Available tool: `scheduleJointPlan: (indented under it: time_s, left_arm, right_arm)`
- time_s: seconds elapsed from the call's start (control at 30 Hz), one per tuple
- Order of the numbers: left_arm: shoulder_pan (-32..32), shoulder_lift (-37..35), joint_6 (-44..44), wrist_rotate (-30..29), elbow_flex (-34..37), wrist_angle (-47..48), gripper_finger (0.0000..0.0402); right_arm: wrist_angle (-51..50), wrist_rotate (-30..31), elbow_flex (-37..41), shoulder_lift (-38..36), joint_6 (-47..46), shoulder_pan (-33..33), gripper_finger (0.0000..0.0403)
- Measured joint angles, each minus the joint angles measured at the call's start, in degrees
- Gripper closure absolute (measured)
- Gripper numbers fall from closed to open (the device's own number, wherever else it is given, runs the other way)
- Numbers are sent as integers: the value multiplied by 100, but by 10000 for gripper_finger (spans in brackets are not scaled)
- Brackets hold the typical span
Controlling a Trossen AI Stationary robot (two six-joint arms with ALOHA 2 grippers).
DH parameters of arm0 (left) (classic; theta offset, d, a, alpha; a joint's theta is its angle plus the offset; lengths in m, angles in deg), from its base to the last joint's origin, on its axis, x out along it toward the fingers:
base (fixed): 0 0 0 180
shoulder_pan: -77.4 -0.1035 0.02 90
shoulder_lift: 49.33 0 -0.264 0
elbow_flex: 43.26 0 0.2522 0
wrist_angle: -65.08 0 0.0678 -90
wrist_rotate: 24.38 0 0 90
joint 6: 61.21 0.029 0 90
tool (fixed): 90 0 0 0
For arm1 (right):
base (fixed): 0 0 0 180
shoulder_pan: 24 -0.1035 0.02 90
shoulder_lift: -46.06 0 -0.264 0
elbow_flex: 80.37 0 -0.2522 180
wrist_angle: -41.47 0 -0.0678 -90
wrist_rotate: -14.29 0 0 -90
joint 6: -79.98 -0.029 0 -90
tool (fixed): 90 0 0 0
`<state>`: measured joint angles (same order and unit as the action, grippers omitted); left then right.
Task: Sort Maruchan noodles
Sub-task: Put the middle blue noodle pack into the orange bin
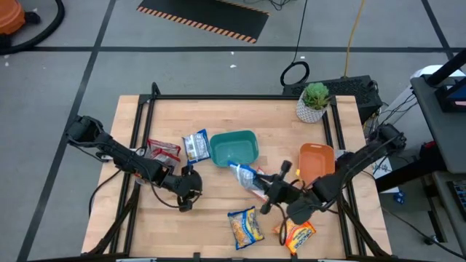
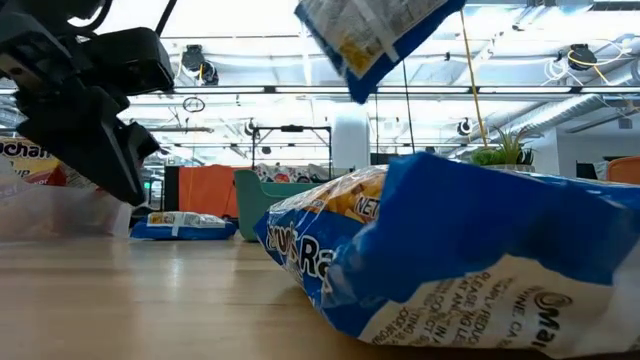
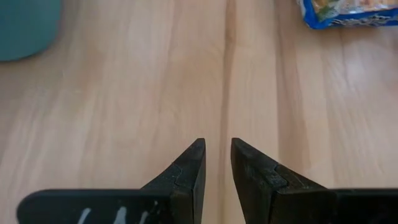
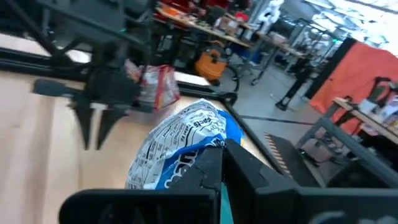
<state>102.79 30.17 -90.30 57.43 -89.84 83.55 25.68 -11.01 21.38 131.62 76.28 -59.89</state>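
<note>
Several Maruchan noodle packets show. A dark red one point(image 1: 164, 151) propped up in a clear container and a white-and-blue one point(image 1: 195, 144) lying flat are left of the teal bin point(image 1: 234, 145). A blue-and-yellow one point(image 1: 245, 227) and an orange one point(image 1: 298, 234) lie near the table's front edge. My right gripper point(image 1: 263, 191) is shut on another blue-and-white packet point(image 1: 244, 175), held in the air just in front of the bin. My left gripper point(image 1: 187, 196) is down on bare wood left of centre, fingers point(image 3: 199, 155) a little apart with nothing between them. My right gripper pinches one end of the blue-and-white packet point(image 4: 200, 163) between its two fingers. The fingers come nearly level from the table's right side. The packet sticks out past the fingertips toward the bin, lifted clear of the table point(image 2: 370, 35).
An orange tray point(image 1: 317, 161) sits right of the bin, beside my right arm. A potted plant point(image 1: 314, 102) stands at the far right corner. Black rails point(image 1: 240, 97) frame the table. Bare wood lies between the two grippers and along the front left.
</note>
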Motion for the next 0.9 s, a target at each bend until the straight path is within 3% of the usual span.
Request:
scheduleJointPlan:
  time_s: [0.43, 0.63, 0.9]
  left_arm:
    - [206, 0, 247, 3, 0, 0, 322]
    - [201, 0, 929, 4, 0, 0, 322]
    - [-103, 0, 2081, 11, 0, -49, 322]
  right_arm:
    - [-469, 476, 0, -913, 16, -60, 403]
    - [-1194, 739, 0, -1410, -45, -22, 403]
    - [-2395, 735, 10, -1973, -813, 107, 403]
